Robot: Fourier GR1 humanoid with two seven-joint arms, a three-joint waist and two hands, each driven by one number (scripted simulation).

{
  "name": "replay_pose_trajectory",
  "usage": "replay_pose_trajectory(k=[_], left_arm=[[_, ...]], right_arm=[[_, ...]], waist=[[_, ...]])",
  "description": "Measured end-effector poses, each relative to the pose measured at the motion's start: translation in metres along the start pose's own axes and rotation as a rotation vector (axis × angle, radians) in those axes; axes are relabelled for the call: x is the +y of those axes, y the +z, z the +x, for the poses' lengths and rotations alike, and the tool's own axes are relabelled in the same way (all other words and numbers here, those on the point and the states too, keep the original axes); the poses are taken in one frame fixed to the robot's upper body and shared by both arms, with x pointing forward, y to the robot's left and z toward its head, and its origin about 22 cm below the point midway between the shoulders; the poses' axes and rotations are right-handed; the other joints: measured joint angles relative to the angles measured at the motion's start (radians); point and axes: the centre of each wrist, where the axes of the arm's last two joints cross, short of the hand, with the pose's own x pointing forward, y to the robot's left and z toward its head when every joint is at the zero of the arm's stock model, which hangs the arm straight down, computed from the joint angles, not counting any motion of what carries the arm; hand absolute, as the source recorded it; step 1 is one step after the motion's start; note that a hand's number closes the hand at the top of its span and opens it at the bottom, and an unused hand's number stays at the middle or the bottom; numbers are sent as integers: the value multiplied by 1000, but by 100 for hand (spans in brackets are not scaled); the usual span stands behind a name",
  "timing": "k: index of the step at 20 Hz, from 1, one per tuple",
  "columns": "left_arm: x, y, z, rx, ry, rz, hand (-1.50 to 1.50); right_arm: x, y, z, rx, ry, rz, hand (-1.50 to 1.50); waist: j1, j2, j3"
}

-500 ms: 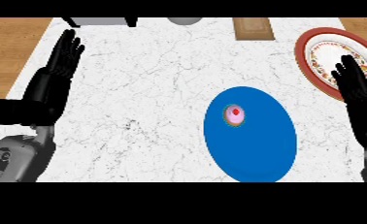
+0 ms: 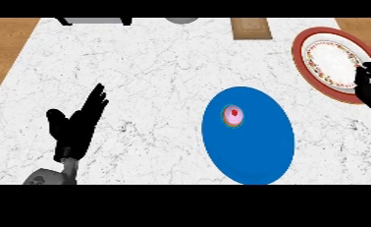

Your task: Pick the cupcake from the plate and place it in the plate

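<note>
Cupcake [image 2: 233,115] sits on the blue plate [image 2: 253,157], toward its upper-left part, nothing touching it; the red-rimmed plate [image 2: 319,81] is at the counter's [image 2: 159,73] right edge, apart from the blue one. Left hand [image 2: 78,123] is at lower left over the counter, fingers straight and spread, holding nothing, well apart from the cupcake. Right hand [image 2: 363,81] only shows as a sliver at the right edge over the red-rimmed plate, can't tell whether its fingers are open or curled.
</note>
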Motion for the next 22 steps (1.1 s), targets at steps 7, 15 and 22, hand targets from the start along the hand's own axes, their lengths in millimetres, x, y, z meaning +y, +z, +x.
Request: replay_pose_trajectory(k=[7,15,22], left_arm=[[-7,12,-27,115,48,-19,0],[-14,13,-23,135,60,-29,0],[-13,6,-21,131,52,-32,0]], right_arm=[[34,56,-7,-50,-25,-206,-150],[29,86,15,27,160,10,-150],[34,84,59,155,370,256,-150]], waist=[[0,-9,5],[8,-11,3],[15,-9,2]])
